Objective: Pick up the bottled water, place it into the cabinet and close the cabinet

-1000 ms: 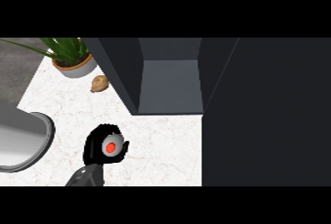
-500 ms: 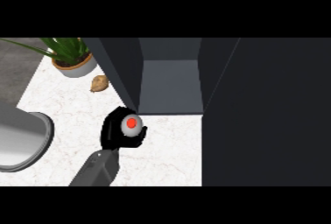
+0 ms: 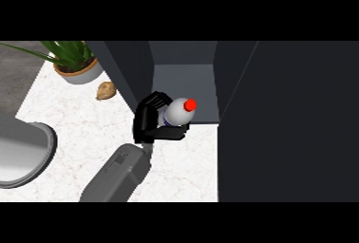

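The bottled water (image 3: 176,114), white with a red cap, stands tilted at the front edge of the open dark cabinet (image 3: 184,78). My left hand (image 3: 148,124) is shut on it from the left, with fingers curled over its far side and the thumb under its near side. The grey forearm comes up from the lower left. Only the lower part of the bottle's body is hidden by the hand. The cabinet's door (image 3: 288,118) stands open and fills the right of the view.
A potted plant (image 3: 76,67) stands at the back left of the white marble counter (image 3: 77,123). A small brown vegetable (image 3: 106,90) lies beside the cabinet's left wall. A grey round basin (image 3: 24,152) sits at the left edge.
My left hand has carried the bottle up and to the right, from the counter's middle to the cabinet's opening. The forearm now reaches further in.
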`<state>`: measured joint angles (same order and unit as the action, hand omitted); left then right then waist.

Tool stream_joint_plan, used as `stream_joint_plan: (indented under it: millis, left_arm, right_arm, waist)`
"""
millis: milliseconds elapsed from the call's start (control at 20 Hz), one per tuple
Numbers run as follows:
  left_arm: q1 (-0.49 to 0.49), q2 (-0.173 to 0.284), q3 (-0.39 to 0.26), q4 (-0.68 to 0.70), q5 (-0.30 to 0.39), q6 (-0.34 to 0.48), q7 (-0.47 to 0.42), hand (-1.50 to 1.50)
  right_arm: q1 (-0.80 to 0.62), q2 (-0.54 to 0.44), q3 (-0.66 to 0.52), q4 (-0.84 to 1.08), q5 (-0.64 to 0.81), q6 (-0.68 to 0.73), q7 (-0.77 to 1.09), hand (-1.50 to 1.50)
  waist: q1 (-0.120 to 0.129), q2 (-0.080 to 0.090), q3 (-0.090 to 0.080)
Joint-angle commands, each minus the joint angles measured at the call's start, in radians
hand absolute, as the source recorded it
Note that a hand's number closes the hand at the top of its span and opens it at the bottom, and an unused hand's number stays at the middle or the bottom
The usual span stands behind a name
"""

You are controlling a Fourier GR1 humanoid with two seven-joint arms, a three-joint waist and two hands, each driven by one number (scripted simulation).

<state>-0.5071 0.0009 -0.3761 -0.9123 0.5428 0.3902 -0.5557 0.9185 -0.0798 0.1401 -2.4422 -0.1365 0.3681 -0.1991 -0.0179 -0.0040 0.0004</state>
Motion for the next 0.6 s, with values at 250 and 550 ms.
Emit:
stream_joint_plan:
  millis: [250, 550]
  left_arm:
    - [-0.239, -0.001, -0.074, 0.060, -0.004, 0.248, 0.203, 1.50]
    - [-0.386, -0.001, -0.040, 0.276, 0.097, 0.257, 0.168, 1.50]
  right_arm:
    - [0.010, -0.023, -0.069, -0.048, -0.119, 0.034, 0.038, -1.50]
    - [-0.013, -0.017, -0.076, -0.057, -0.110, 0.044, 0.038, -1.50]
  waist:
    - [-0.010, 0.005, 0.000]
    - [-0.037, 0.015, -0.001]
